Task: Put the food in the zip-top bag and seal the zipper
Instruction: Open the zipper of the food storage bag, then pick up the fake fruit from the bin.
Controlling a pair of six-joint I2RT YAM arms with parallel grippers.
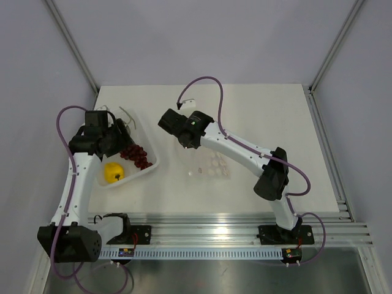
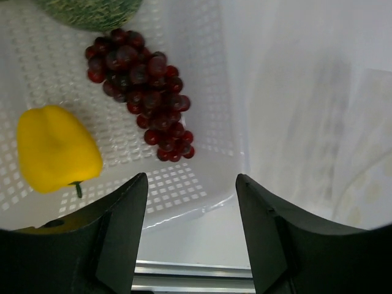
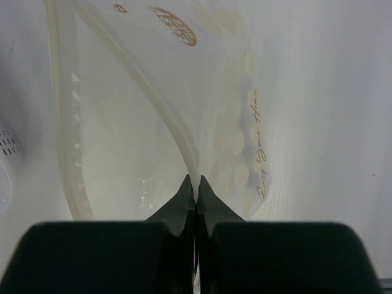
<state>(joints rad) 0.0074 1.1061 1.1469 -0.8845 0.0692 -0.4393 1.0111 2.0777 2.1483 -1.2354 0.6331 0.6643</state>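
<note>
The yellow fruit [image 1: 113, 173] lies in the white perforated tray [image 1: 139, 174] at the left; it also shows in the left wrist view [image 2: 55, 150]. The grey-green fruit [image 2: 86, 9] sits at the tray's far end, mostly under my left arm in the top view. My left gripper [image 1: 122, 139] [image 2: 192, 202] is open and empty above the tray's near wall. The clear dotted zip-top bag [image 1: 211, 164] [image 3: 239, 122] lies on the table mid-right. My right gripper [image 1: 191, 146] [image 3: 196, 180] is shut on one lip of its mouth, on the zipper strip [image 3: 165, 116], with the mouth spread open.
A bunch of dark red grapes [image 1: 136, 156] [image 2: 144, 98] lies in the tray between the two fruits. An aluminium rail [image 1: 214, 223] runs along the table's near edge. Frame posts and grey walls stand behind the table.
</note>
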